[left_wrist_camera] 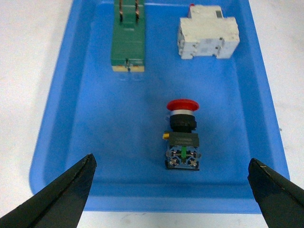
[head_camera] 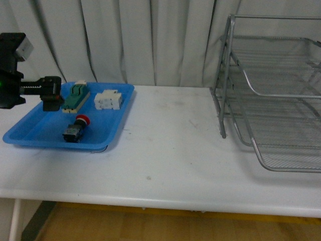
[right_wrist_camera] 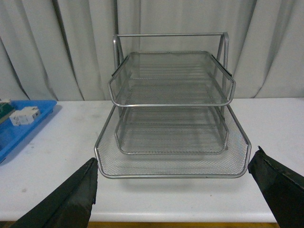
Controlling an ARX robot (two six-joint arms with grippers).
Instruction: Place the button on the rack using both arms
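The button [head_camera: 75, 128], red cap on a black and blue body, lies on its side in the blue tray [head_camera: 30, 131] at the left. My left gripper [head_camera: 51, 93] hangs open above the tray's far left part. In the left wrist view the button [left_wrist_camera: 183, 135] lies just beyond the gap between the spread fingers of the left gripper [left_wrist_camera: 171, 160], untouched. The silver wire rack [head_camera: 281, 100] stands at the right of the white table. In the right wrist view the right gripper [right_wrist_camera: 175, 159] is open and empty, facing the rack [right_wrist_camera: 171, 104] at its pulled-out lowest tier.
A green and beige block [left_wrist_camera: 128, 42] and a white blocky part [left_wrist_camera: 206, 38] lie in the tray beyond the button. White table [head_camera: 170, 145] spans between tray and rack. Grey curtains [head_camera: 150, 40] hang behind. The table's front edge runs close to the camera.
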